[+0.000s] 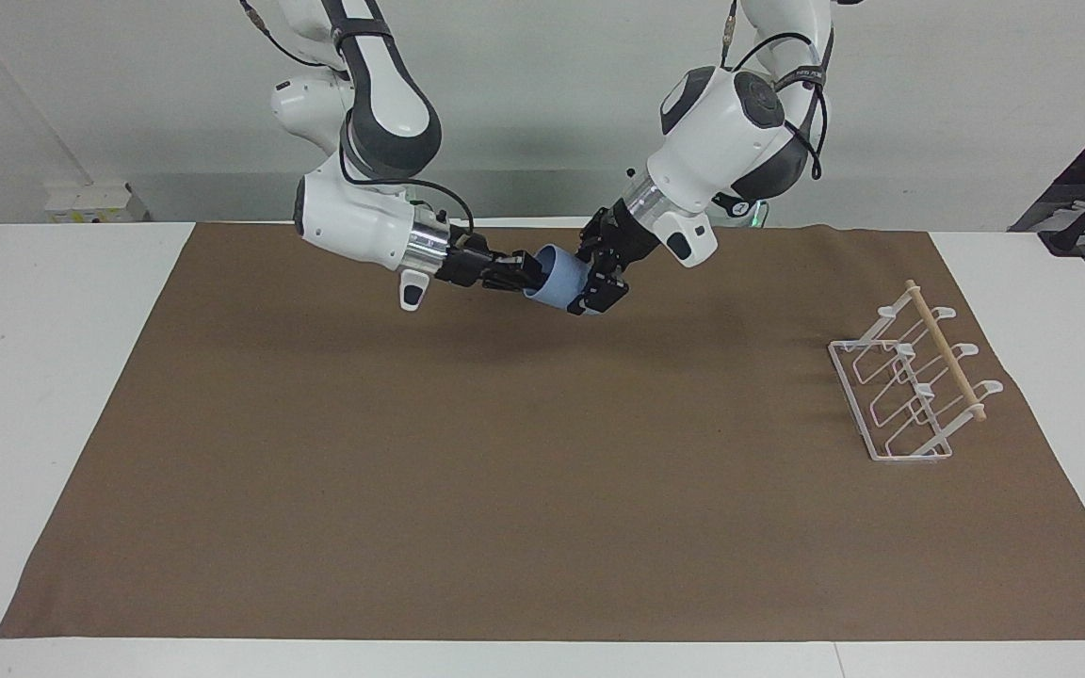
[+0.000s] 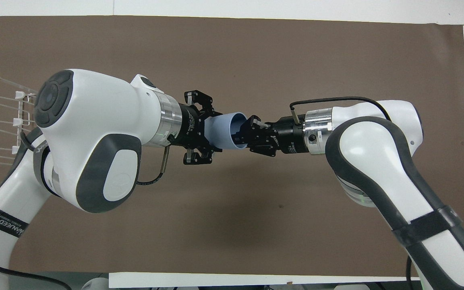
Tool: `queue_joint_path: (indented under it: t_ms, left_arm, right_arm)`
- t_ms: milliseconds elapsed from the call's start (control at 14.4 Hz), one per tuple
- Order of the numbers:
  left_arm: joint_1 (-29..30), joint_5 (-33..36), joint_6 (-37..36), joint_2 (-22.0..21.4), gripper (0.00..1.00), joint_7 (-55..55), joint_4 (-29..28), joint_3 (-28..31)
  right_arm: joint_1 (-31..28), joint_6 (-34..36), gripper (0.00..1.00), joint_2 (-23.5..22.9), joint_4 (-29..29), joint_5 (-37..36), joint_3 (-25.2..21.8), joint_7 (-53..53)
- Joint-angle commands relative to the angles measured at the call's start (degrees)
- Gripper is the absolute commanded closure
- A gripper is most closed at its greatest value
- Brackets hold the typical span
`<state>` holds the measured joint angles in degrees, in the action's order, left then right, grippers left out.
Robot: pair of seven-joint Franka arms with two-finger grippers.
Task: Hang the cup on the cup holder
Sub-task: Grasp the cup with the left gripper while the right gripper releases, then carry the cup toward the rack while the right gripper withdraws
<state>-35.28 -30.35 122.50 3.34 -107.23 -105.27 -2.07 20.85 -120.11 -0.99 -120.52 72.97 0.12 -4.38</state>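
Observation:
The light-blue cup (image 1: 559, 280) (image 2: 223, 131) hangs on its side in the air over the brown mat, between both grippers. My right gripper (image 1: 528, 273) (image 2: 245, 135) is shut on the cup's rim, with one finger inside the mouth. My left gripper (image 1: 590, 282) (image 2: 212, 133) is shut on the cup's closed end, its fingers on opposite outer sides of the cup. The white wire cup holder (image 1: 910, 386) (image 2: 4, 121), with a wooden dowel across its top, stands on the mat toward the left arm's end of the table, well apart from both grippers.
The brown mat (image 1: 505, 471) covers most of the white table (image 1: 34, 377). Bare white table margins run along both ends.

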Motion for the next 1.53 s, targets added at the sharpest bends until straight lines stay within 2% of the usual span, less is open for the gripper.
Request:
queue_joint_path:
  t_ms: [0,69,139,208,417,694,903,1111,1250,1458]
  left_arm:
    - [-1.02,-0.77,0.82,-0.35,0.41,-1.06,-0.29,0.66]
    - [-1.02,-0.77,0.73,-0.35,0.47,-1.06,-0.20,0.66]
    - [-1.02,-0.77,0.81,-0.35,0.48,-1.06,-0.20,0.66]
    - [-1.02,-0.77,0.82,-0.35,0.48,-1.06,-0.20,0.66]
    - [-0.93,-0.77,0.38,-0.44,0.49,-1.32,-0.37,0.84]
    - [0.56,2.29,-3.83,-0.79,0.49,-2.02,-0.99,1.28]
    - [3.19,11.94,-6.91,-1.32,0.49,-2.98,-2.22,1.36]
    - [7.06,26.25,-12.43,-1.67,0.49,-4.22,-2.57,1.28]
    - [9.08,35.67,-14.82,-1.84,0.49,-4.31,-2.57,1.28]
    - [11.72,50.25,-15.88,-2.02,0.49,-4.31,-2.57,1.28]
  right_arm:
    - [0.06,-0.39,1.00,0.47,-0.24,1.04,0.23,-0.63]
    - [0.06,-0.39,0.90,0.47,-0.24,0.69,0.23,-0.63]
    - [0.06,-0.39,0.48,0.38,-0.07,0.34,0.15,-0.72]
    - [0.06,-0.48,0.01,0.38,0.11,0.25,0.14,-0.72]
    - [-0.99,-0.04,0.01,0.73,1.68,-3.60,-0.12,-0.72]
    - [-6.25,2.15,0.01,4.41,3.01,-19.93,-0.30,-0.72]
    - [-10.64,2.07,0.01,6.35,3.10,-34.51,-0.30,-0.54]
    - [-14.69,4.69,0.01,7.06,4.75,-47.86,-0.47,-0.37]
    - [-17.59,10.22,0.01,6.18,9.05,-60.69,-0.30,-0.45]
    - [-20.58,22.06,0.01,3.73,18.18,-72.85,-0.38,-0.11]
